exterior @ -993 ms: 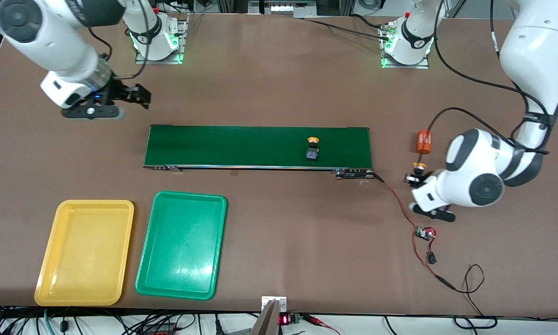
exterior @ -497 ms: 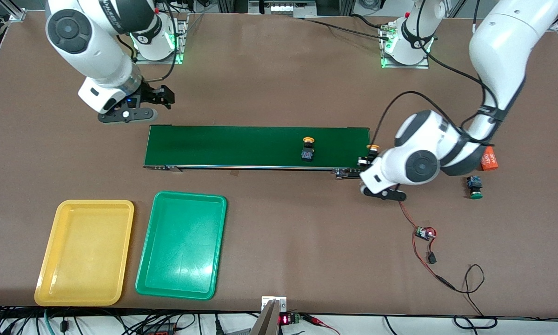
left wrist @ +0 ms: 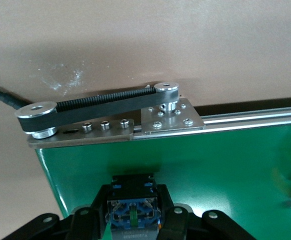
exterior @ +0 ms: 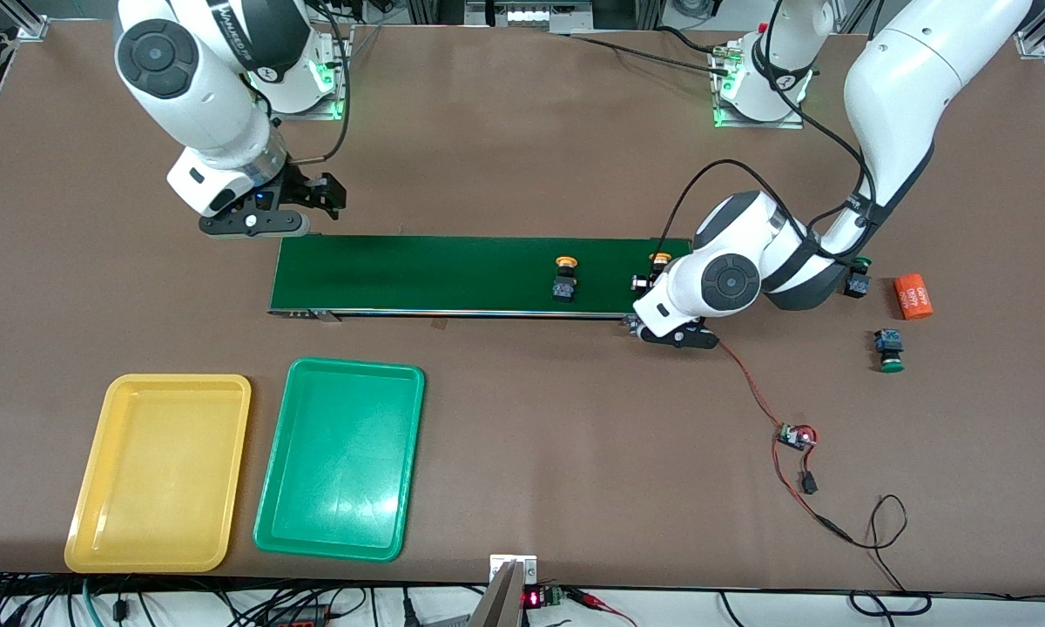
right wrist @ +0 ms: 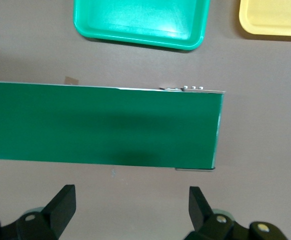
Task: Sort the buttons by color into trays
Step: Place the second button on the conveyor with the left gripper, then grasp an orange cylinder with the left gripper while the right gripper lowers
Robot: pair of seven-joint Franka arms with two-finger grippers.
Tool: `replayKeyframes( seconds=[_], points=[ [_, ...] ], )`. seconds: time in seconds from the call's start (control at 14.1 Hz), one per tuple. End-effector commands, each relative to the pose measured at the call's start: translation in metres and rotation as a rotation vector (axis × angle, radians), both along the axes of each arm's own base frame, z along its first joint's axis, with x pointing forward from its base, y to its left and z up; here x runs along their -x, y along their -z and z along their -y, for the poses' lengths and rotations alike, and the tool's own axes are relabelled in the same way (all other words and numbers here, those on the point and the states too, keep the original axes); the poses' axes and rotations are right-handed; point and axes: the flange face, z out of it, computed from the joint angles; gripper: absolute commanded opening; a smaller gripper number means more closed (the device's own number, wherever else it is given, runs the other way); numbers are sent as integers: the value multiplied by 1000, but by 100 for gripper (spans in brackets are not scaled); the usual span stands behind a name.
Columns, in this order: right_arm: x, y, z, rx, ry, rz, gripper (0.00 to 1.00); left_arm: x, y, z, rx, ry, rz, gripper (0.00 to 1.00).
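Left claw (exterior: 649, 283) grips a yellow-capped button (exterior: 659, 259) over the conveyor belt (exterior: 418, 274) — right claw (exterior: 300, 196) gapes wide.

Dark-green conveyor belt (exterior: 453, 274), orange cylinder (exterior: 913, 296), wired circuit board (exterior: 797, 435).

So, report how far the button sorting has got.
Nothing sorted yet: the yellow plastic tray and green plastic tray hold no buttons. One yellow-capped push-button rides the dark-green conveyor belt; the left gripper is placing a second. Two green-capped push-buttons wait. The open right gripper hovers.
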Motion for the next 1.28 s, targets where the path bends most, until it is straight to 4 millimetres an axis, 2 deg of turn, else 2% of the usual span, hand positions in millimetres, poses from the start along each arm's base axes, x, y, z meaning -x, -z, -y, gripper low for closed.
replayKeyframes(
  seconds=[0.0,0.14,0.35,0.5,0.78,0.85,1.06,1.14,1.21],
  points=[
    [5,7,-19,-9,41,10,100,-2,-18,7,3,-31,24,100],
    [4,6,-20,-20,48,4,100,-19,-46,0,4,-58,37,100],
    [6,9,-23,-31,53,-7,100,-54,-105,-31,-34,-50,14,100],
    [6,11,-25,-28,48,-12,100,-72,-130,-57,-11,18,22,100],
    [6,11,-24,-26,48,-17,100,-99,-145,-148,44,39,45,100],
    [7,11,-25,-26,45,-17,100,-101,-149,-159,50,46,50,100],
    [6,10,-24,-26,46,-17,100,-94,-167,-165,17,71,44,100],
    [6,10,-24,-26,45,-17,100,-92,-169,-177,-18,102,53,100],
    [6,10,-24,-27,46,-15,100,-83,-159,-171,-63,166,39,100]
  ],
)
